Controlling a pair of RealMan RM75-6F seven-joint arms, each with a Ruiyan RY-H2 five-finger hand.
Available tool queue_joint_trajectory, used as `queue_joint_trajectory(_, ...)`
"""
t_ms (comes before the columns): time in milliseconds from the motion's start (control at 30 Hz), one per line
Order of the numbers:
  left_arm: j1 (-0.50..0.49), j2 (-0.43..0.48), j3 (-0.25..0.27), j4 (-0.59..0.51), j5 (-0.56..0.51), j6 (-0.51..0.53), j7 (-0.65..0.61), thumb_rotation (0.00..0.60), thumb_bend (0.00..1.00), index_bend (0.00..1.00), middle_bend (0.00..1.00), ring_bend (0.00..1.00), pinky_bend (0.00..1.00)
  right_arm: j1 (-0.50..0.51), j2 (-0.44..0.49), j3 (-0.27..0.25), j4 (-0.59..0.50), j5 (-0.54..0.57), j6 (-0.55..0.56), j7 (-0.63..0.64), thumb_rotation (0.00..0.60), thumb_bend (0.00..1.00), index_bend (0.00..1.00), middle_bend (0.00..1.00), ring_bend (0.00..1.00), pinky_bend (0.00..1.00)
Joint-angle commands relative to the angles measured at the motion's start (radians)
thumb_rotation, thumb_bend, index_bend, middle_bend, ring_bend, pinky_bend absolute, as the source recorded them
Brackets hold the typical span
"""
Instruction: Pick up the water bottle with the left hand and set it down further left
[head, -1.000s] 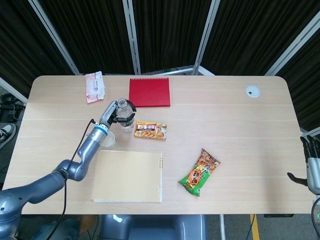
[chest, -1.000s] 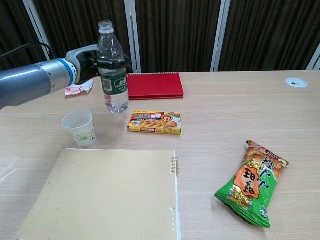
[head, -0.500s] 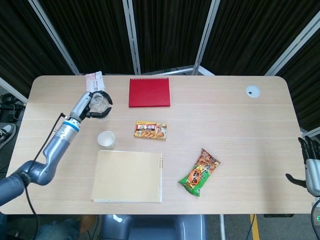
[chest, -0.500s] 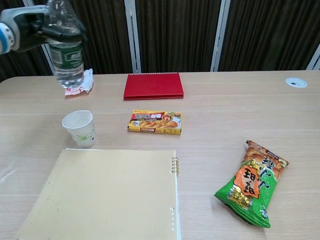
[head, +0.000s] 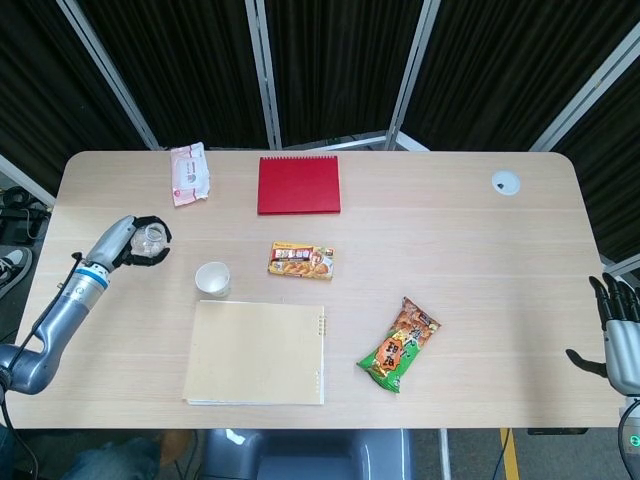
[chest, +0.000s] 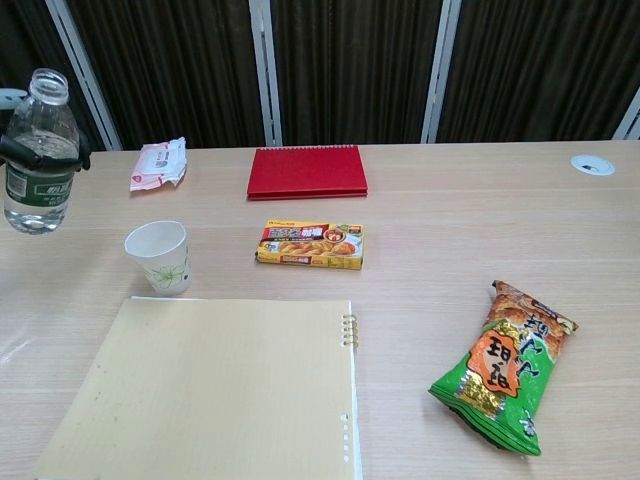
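The clear water bottle (chest: 38, 150) with a green label stands upright at the far left of the chest view, its base at or just above the table; I cannot tell which. From above, the water bottle (head: 152, 238) shows as a clear round top. My left hand (head: 136, 246) grips it, dark fingers (chest: 40, 154) wrapped around its upper body. My right hand (head: 616, 330) hangs off the table's right edge, fingers apart, holding nothing.
A paper cup (head: 212, 279) stands right of the bottle. A tan notebook (head: 257, 352), curry box (head: 300, 261), red notebook (head: 298, 184), pink tissue pack (head: 189, 173) and green snack bag (head: 400, 343) lie on the table (head: 480, 270).
My left hand has carried the bottle leftward and lower, from near the tissue pack to the table's left side beyond the cup. The right hand has barely moved.
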Motion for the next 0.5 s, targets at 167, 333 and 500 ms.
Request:
queue_joint_trajectory(167,-0.035,-0.035,0.028,0.044,0.018,-0.033,0.101,0.600,0.47,0.49,0.48,0.39,0.41,0.001,-0.002,0.001,0.002,0.006,-0.003,-0.004,0.600,0.00,0.00,0.00,0.00,0.00)
queue_joint_trajectory(333,-0.059,-0.059,0.030,0.064,0.003,-0.043,0.220,0.600,0.47,0.49,0.49,0.39,0.41,-0.001,0.000,0.003,-0.001,0.008,-0.002,0.000,0.600,0.00,0.00,0.00,0.00,0.00)
queue_joint_trajectory(500,-0.080,-0.086,0.035,0.103,-0.014,-0.052,0.347,0.600,0.47,0.50,0.49,0.39,0.41,-0.004,0.001,0.003,-0.003,0.013,0.001,-0.005,0.600,0.00,0.00,0.00,0.00,0.00)
